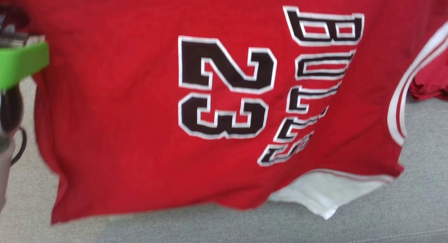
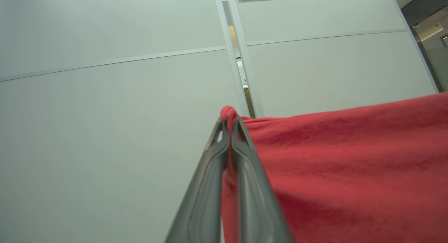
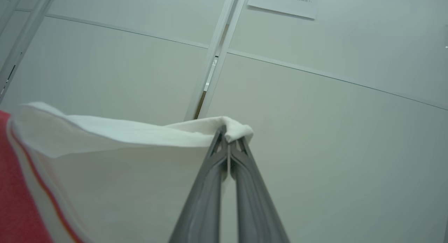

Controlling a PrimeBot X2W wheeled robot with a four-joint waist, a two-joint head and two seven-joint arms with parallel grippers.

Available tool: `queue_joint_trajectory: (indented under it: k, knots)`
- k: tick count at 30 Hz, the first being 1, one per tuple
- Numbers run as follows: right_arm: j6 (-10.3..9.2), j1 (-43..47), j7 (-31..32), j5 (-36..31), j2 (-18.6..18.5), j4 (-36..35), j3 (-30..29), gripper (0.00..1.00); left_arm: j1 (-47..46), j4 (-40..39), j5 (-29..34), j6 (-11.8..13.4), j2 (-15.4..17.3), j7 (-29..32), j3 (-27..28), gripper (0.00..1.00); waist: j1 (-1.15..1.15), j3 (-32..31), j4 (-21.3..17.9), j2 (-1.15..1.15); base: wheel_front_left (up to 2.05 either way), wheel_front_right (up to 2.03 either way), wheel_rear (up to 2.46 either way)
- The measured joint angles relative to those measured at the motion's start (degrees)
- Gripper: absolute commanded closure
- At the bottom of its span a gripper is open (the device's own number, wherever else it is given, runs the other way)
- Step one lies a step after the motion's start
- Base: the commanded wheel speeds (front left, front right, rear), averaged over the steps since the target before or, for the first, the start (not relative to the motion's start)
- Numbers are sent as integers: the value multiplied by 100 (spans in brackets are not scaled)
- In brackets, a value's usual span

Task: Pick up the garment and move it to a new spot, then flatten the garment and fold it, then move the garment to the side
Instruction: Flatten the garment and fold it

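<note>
The red garment (image 1: 122, 131) has a big black 23 (image 1: 224, 87) with white edges, turned sideways. At 3 o'clock from it, black letters spell BULLS (image 1: 315, 82). The print on the wall paper (image 3: 283, 3) is too small to read.

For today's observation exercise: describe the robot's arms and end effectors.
Left end effector and right end effector: two long, slim, dark grey fingers each, cutouts near the tips. Head view, left edge: bright green block, black cable.
</note>
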Motion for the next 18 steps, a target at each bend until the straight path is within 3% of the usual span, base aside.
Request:
queue_joint_trajectory:
  k: [9, 14, 18]
  knots:
    - [1, -1855, -455, 156, 303, 2105, 917, 100, -1807, 2940, -285, -576, -918, -598, -346, 100, 0, 591, 65, 0, 0, 0, 0]
    - [0, -2949, -803, 144, 657, 3400, 1339, 100, -2742, 4408, -286, -981, -1218, -929, -426, 100, 0, 718, 62, 0, 0, 0, 0]
    - [0, -3211, -1102, 185, 1042, 4398, 1702, 100, -2870, 5526, -254, -1232, -1351, -1055, -548, 100, 0, 755, -9, 0, 0, 0, 0]
